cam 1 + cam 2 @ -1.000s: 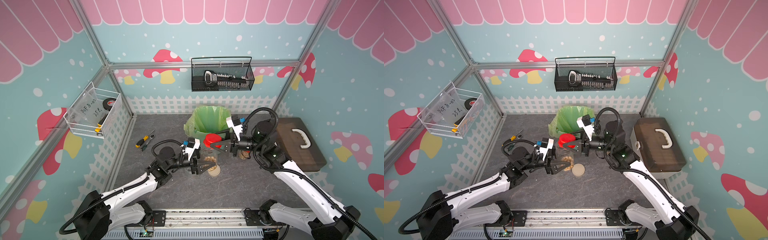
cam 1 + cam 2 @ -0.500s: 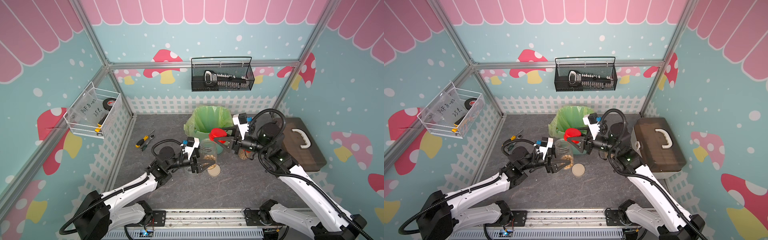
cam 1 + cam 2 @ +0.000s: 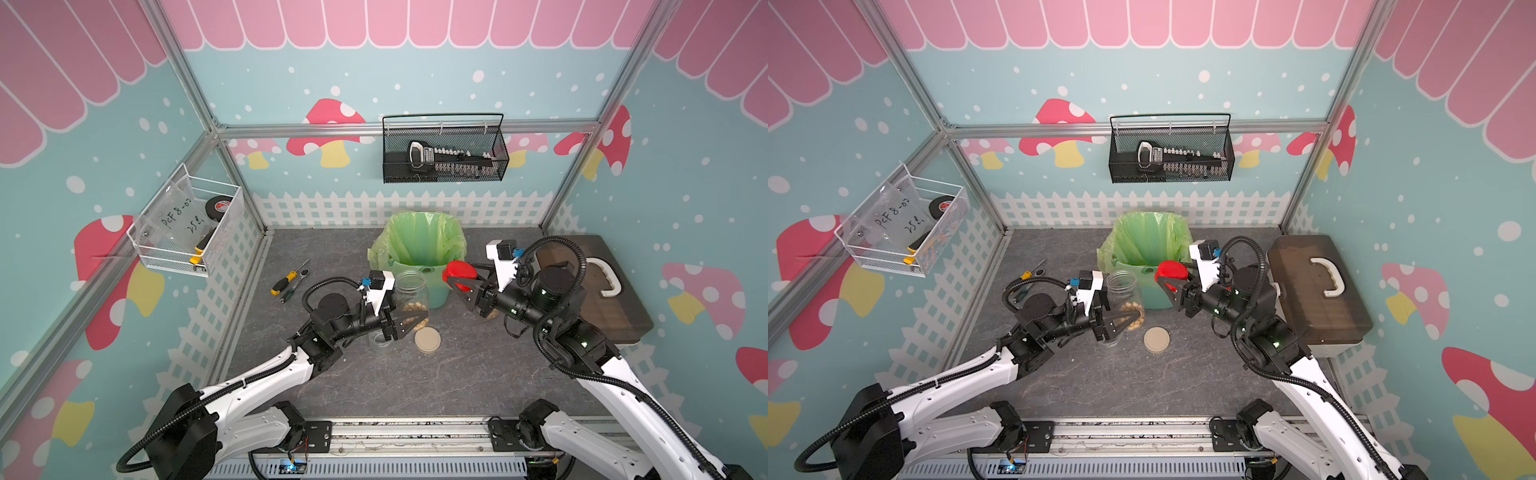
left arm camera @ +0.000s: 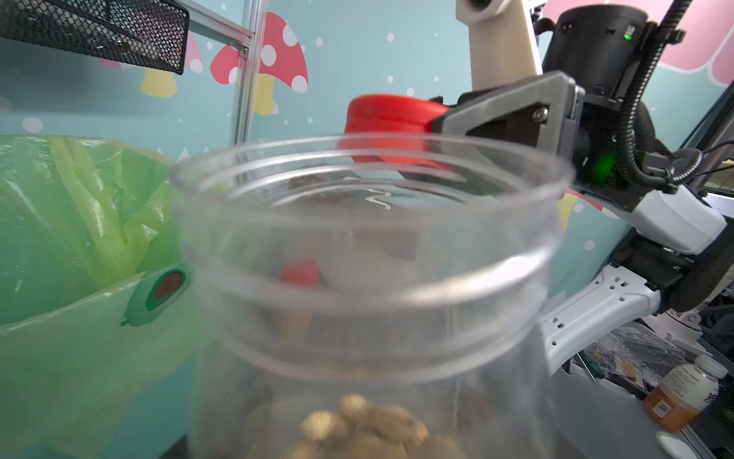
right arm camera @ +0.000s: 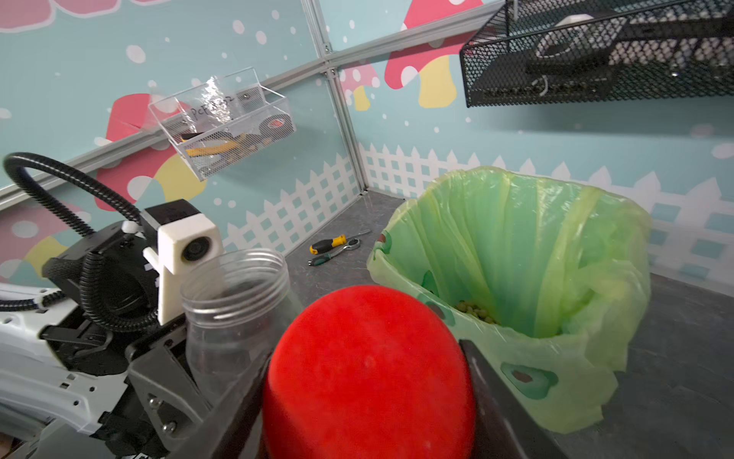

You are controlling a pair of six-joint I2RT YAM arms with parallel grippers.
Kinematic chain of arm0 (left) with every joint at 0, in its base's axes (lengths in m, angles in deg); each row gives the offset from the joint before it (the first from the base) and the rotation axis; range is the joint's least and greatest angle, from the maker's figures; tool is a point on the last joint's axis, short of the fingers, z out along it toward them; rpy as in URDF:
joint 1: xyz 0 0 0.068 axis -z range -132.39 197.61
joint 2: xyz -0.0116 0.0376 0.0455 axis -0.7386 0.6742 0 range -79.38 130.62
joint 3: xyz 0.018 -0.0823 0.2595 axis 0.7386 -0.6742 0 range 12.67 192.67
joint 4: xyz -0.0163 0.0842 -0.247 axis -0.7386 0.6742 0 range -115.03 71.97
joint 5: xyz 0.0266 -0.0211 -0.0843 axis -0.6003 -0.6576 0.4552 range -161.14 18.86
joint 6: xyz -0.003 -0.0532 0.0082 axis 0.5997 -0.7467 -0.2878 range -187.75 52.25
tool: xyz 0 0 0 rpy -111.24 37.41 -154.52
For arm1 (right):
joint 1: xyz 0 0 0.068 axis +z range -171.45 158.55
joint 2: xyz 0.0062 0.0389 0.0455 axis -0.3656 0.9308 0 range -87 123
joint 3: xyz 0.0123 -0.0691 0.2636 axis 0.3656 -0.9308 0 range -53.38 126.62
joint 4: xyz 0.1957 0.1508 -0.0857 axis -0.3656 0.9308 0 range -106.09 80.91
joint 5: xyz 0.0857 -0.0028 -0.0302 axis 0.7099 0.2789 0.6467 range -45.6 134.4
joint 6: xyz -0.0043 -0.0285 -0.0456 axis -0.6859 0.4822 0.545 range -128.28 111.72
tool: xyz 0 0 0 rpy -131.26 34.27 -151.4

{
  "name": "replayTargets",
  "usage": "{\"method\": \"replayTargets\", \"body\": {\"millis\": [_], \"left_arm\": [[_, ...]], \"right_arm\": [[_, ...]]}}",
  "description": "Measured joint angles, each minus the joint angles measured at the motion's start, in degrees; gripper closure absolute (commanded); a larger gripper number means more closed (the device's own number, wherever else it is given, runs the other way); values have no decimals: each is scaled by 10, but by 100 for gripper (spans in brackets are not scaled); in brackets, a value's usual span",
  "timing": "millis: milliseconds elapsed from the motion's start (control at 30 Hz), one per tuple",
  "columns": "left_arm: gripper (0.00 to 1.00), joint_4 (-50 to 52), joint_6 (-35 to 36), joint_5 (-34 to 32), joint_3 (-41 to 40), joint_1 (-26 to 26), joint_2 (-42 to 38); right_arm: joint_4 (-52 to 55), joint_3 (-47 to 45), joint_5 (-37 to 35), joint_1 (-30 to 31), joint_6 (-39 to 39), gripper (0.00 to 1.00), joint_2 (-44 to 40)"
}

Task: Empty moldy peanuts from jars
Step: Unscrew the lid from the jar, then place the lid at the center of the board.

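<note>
Your left gripper (image 3: 412, 321) clamps the open jar (image 3: 411, 286), seemingly low; right gripper (image 3: 458, 281) pinches the red lid (image 3: 458, 270). Tip peanuts (image 3: 409, 308) slowly into the bin (image 3: 439, 294).

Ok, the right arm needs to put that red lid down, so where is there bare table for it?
Widest bare patch: the table between the beige lid and the front rail. A smaller one lies between the tools and the bin. Crowded: the middle, around the open jar, the empty jar and the bin's foot.
</note>
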Motion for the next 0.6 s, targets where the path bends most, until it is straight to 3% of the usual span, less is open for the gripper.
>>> {"method": "replayTargets", "body": {"millis": [600], "left_arm": [[35, 73, 26, -151, -5, 0, -12]], "right_arm": [[68, -92, -129, 0, 3, 56, -54]]}}
